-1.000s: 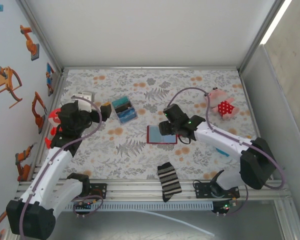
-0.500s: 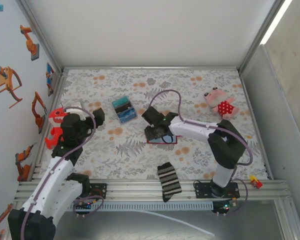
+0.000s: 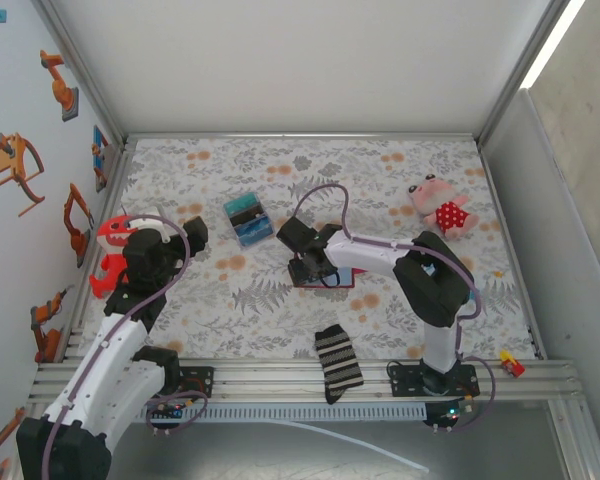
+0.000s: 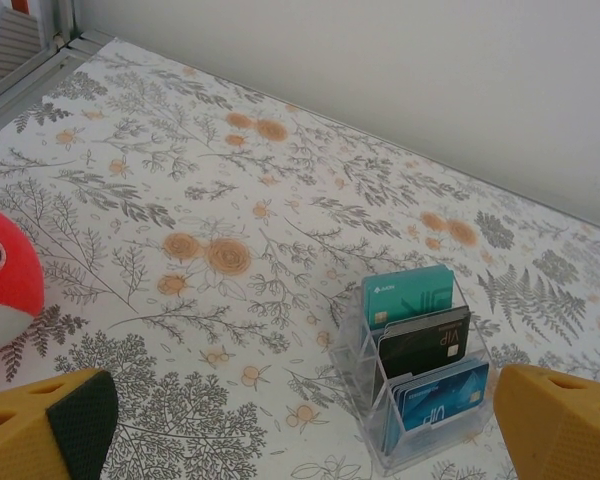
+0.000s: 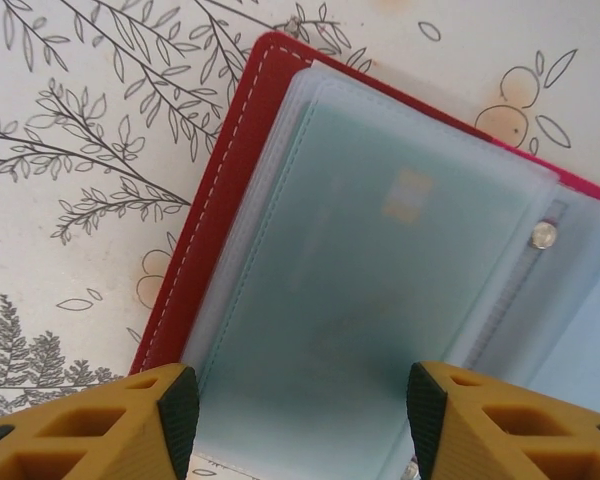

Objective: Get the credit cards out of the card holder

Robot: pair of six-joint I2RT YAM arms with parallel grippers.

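The card holder (image 3: pixel 336 279) lies open on the flowered cloth, mid-table, a dark-red wallet with cloudy blue-grey pockets (image 5: pixel 195 240). Through the top pocket a teal credit card (image 5: pixel 380 290) shows, its chip a pale orange patch. My right gripper (image 3: pixel 306 262) hangs over the wallet's left half. In the right wrist view the right gripper (image 5: pixel 300 412) stands open, and its pads (image 5: pixel 178 410) straddle the pocket with nothing gripped. My left gripper (image 3: pixel 195 232) is open at the left, apart from the wallet; in its own view the left gripper (image 4: pixel 305 430) is wide open.
A clear acrylic stand (image 4: pixel 420 360) with teal, black and blue cards (image 3: pixel 248 220) stands before the left gripper. A red toy (image 3: pixel 110 250) lies at the left edge, a striped sock (image 3: pixel 338 362) near the front rail, a pink plush (image 3: pixel 442 208) at back right.
The right gripper swung left from above the wallet's middle to over its left half. The left arm drew back toward the left edge, then stayed still.
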